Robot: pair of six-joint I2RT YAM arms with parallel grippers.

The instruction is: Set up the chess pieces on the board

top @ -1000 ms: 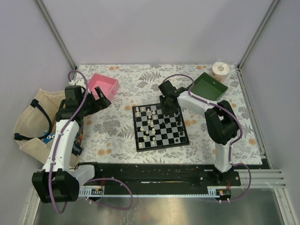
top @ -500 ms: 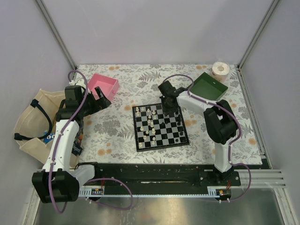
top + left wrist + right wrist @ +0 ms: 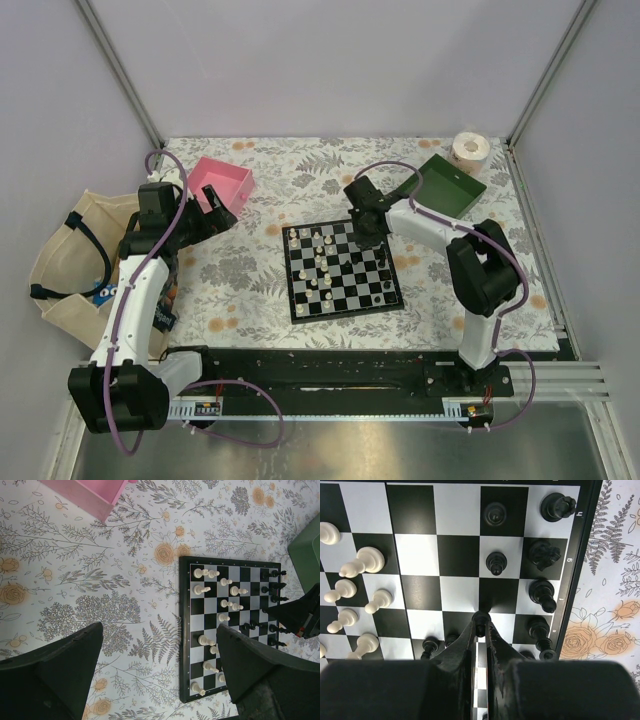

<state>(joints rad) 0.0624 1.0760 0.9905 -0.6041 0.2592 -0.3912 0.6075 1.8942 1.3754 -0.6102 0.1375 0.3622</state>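
Both right jaws clamp a black pawn [image 3: 480, 618] over the board [image 3: 445, 510]; left jaws gape.

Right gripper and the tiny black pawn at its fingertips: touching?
Touching. The right wrist view shows the right gripper closed against both sides of the tiny black pawn, no gap visible.

We see a table [image 3: 260, 290] covered by a pale cloth printed with grey ferns and orange flowers. A black-and-white chessboard [image 3: 340, 297] with a black border lies near the middle of the table, turned slightly askew to its edges. A pink tray [image 3: 225, 183] sits towards the far left corner. A green tray [image 3: 450, 185] sits towards the far right corner, and a roll of paper towels stands in that corner, just beyond the green tray.
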